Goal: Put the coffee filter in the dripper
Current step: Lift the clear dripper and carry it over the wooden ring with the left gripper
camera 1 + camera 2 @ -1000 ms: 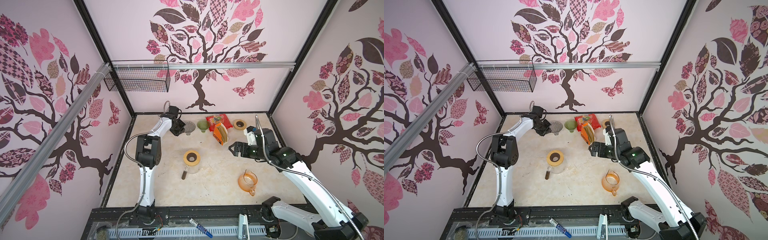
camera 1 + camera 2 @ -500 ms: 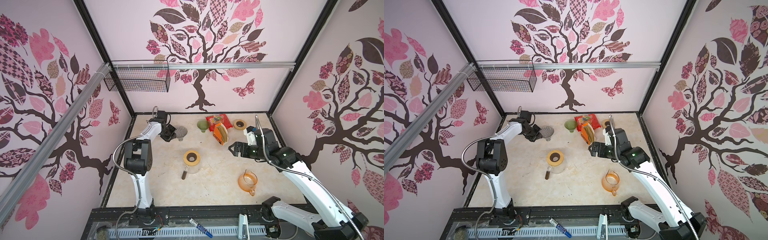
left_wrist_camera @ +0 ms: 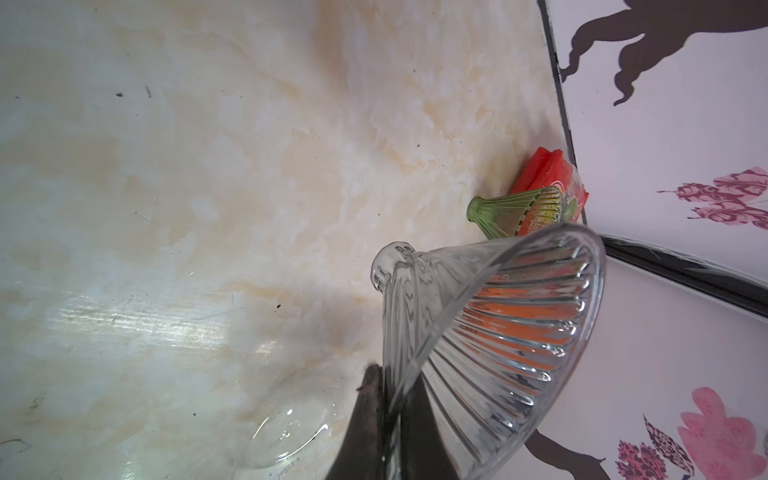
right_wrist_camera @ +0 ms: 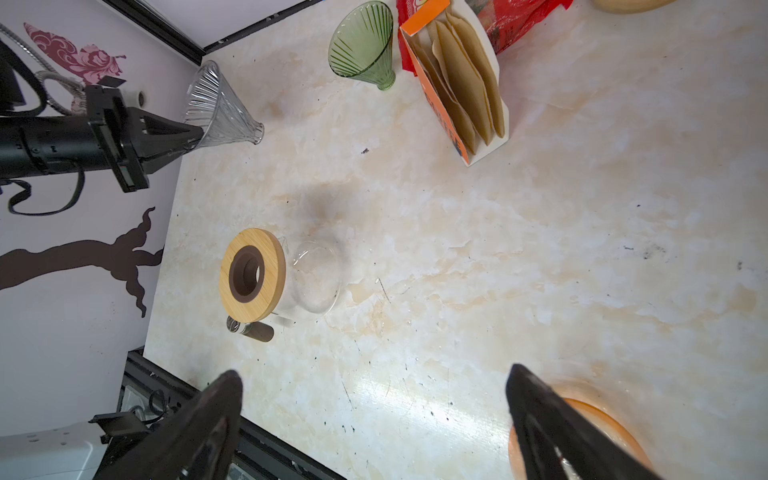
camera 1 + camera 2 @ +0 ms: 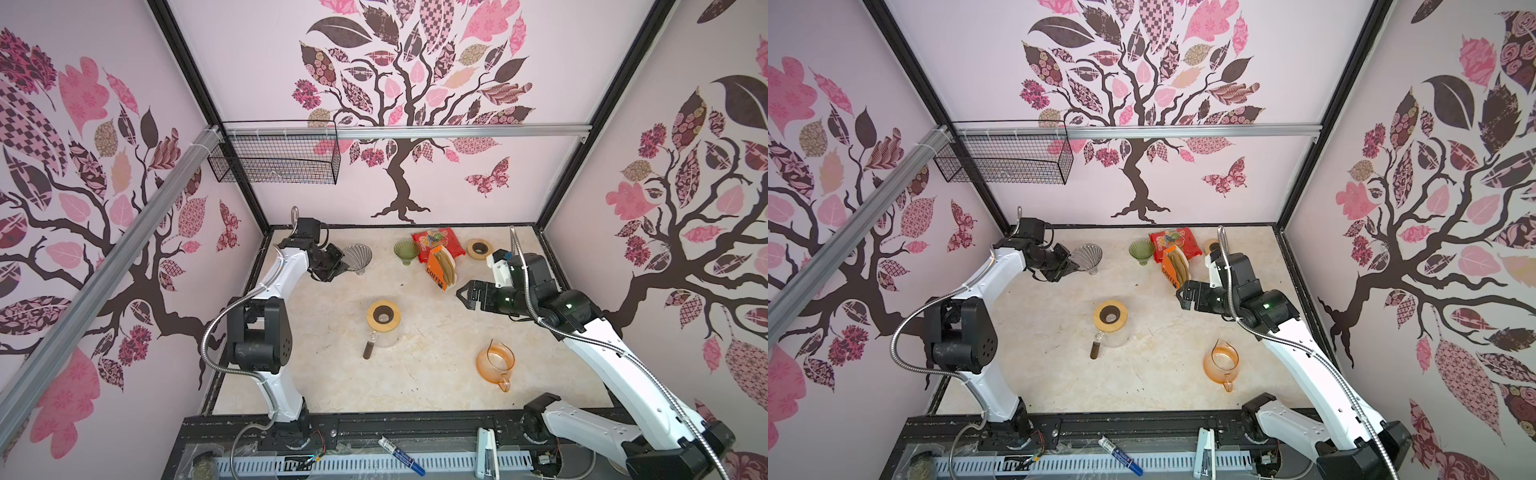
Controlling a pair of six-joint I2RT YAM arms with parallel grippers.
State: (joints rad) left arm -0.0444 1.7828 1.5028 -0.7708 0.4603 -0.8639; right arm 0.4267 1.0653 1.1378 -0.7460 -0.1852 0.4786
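nearest to the front, a blue marker (image 5: 401, 449) lies on the pale slotted rail. behind it, on the marble table (image 5: 436, 382), stands an orange glass jug (image 5: 494, 360). more to the left is a glass carafe (image 5: 383, 322) with a wooden collar on its mouth. both are in the same places as one second ago.

the right gripper (image 5: 460, 294) hovers over the table between the jug and the orange box (image 5: 436, 276). its fingers (image 4: 208, 419) are spread wide with nothing between them, and it has not moved in the last second.

the coffee filters (image 4: 465, 79) are in the orange box, standing on edge side by side, well apart from both grippers.

further back on the left, the left gripper (image 5: 343, 266) is clamped on the rim of the clear glass dripper (image 5: 358, 257). in the left wrist view one finger (image 3: 365, 407) is outside the glass wall and the other shows through it from inside. the dripper is tilted, with its narrow end toward the table; i cannot tell if it touches.

since one second ago the left arm has swung to the left and the dripper went with it. now it is well apart from the green dripper (image 5: 406, 250), while before it was close beside it.

by the back wall lie a red packet (image 5: 440, 242) and a wooden ring (image 5: 480, 248), unchanged.
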